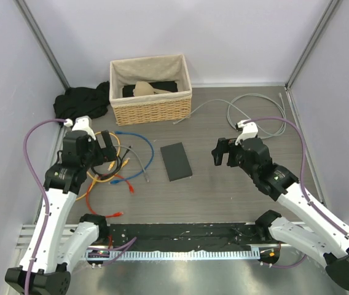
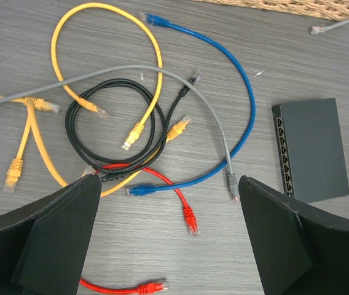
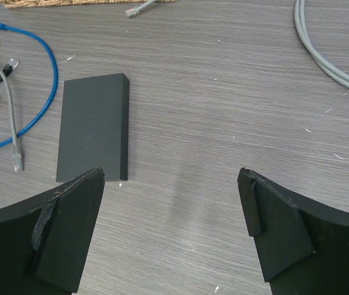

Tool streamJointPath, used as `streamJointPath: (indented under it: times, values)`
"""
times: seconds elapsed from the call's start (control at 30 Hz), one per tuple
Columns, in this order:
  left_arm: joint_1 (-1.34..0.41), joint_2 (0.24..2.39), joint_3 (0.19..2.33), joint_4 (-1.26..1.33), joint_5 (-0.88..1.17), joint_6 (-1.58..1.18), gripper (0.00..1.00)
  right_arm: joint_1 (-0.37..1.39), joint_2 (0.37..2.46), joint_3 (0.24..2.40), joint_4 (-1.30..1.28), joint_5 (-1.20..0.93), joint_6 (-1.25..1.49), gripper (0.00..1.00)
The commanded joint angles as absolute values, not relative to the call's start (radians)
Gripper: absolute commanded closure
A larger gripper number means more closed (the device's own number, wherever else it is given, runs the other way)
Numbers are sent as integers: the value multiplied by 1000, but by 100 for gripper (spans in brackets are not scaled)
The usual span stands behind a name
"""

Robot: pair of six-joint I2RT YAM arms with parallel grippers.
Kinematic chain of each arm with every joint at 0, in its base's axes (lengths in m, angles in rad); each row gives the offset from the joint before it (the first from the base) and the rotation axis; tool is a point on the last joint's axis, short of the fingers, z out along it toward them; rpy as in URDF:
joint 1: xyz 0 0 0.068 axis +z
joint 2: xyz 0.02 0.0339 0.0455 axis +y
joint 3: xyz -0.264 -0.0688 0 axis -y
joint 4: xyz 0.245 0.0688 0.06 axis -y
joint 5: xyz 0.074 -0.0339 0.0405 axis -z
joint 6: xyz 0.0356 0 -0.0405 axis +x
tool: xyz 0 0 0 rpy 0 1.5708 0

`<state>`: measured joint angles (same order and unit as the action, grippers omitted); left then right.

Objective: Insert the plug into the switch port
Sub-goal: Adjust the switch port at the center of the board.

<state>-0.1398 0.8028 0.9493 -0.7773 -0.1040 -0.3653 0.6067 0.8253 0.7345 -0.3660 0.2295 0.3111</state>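
Note:
The switch (image 1: 176, 161) is a flat dark-grey box lying mid-table. Its row of sockets (image 2: 283, 153) faces left, toward the cables. A tangle of patch cables (image 1: 118, 161) lies left of it: yellow, black, blue, grey and red. In the left wrist view a red plug (image 2: 191, 222), a blue plug (image 2: 139, 190) and a grey plug (image 2: 232, 184) lie between my fingers. My left gripper (image 2: 168, 236) is open and empty above these cables. My right gripper (image 3: 174, 230) is open and empty above bare table, right of the switch (image 3: 93, 126).
A wicker basket (image 1: 151, 90) with a beige item stands at the back, a black cloth (image 1: 81, 101) to its left. A grey cable coil (image 1: 254, 110) lies at the back right. A black rail (image 1: 180, 233) runs along the near edge.

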Motion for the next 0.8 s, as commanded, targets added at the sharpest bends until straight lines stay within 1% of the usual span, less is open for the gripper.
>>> streamJointPath:
  times: [0.0,0.17,0.23,0.3,0.33,0.53,0.57,0.6,0.67,0.77]
  values:
    - [-166,781,960,-784,-98,-345,0,611,821,750,-311,244,321,0]
    - [-175,779,945,-781,-66,-377,0,612,914,761,-256,186,330,0]
    - [-179,781,930,-772,-52,-383,0,617,991,770,-218,103,333,0]
    - [-181,779,898,-750,-46,-382,0,644,1050,781,-164,84,336,0]
    - [-181,779,884,-724,-51,-387,0,658,1115,785,-146,89,334,0]
    - [-179,776,746,-617,-61,-419,0,846,1385,922,-98,221,275,0]
    - [-181,776,726,-600,-61,-425,0,871,1458,943,-100,282,267,0]
    - [-179,779,706,-585,-61,-429,0,914,1489,977,-97,313,256,0]
    - [-181,790,722,-591,-49,-416,0,949,1584,1015,-100,377,213,0]
    - [-179,802,715,-571,-77,-413,0,1011,1664,1087,-112,437,183,0]
